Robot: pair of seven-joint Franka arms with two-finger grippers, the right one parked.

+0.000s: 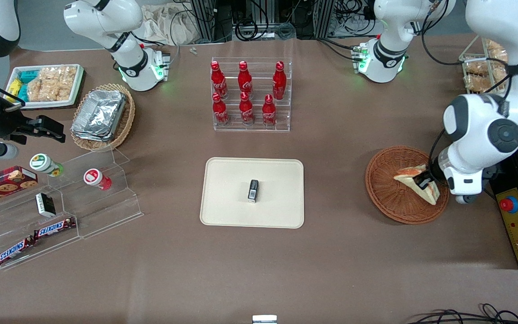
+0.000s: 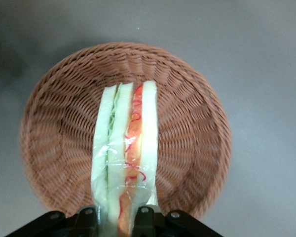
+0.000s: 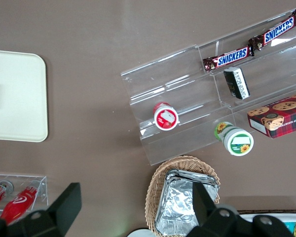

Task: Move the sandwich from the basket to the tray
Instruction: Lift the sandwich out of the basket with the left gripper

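One brown-covered table (image 1: 331, 252) fills your front view, with cables and metal framing crowding the floor along its edge farthest from the camera. Your gripper (image 1: 426, 181) hangs over the basket (image 1: 387, 198) at the working arm's end of the table, its jaws pinching the sandwich (image 1: 414, 173). In the wrist view the sandwich (image 2: 126, 148) stands on edge above the basket (image 2: 59, 123), wrapped in clear film, with green and red-orange filling showing between the white slices. You cannot tell whether its lower corner touches the weave.

Near the middle of the table lies the tray (image 1: 227, 198), and on it one small black item (image 1: 253, 190) stands alone. Farther from the camera than the tray, a clear tiered rack (image 1: 252, 123) holds six red bottles (image 1: 246, 94) in two rows.

Toward the parked arm's end, a tan basket (image 1: 126, 119) carries stacked foil containers (image 1: 99, 112). Beside it, a white tray (image 1: 77, 87) holds snack packets (image 1: 50, 83). Nearer the camera, a clear stepped stand (image 1: 106, 198) carries a red-capped cup (image 1: 97, 178), a green-capped cup (image 1: 45, 164), a cookie box (image 1: 2, 182), a small dark pack (image 1: 45, 204) and two Snickers bars (image 1: 54, 228).

At the working arm's end, a wire rack (image 1: 475, 63) holds wrapped baked goods (image 1: 479, 74), and a yellow control box (image 1: 517, 225) with a red button sits nearer the camera.
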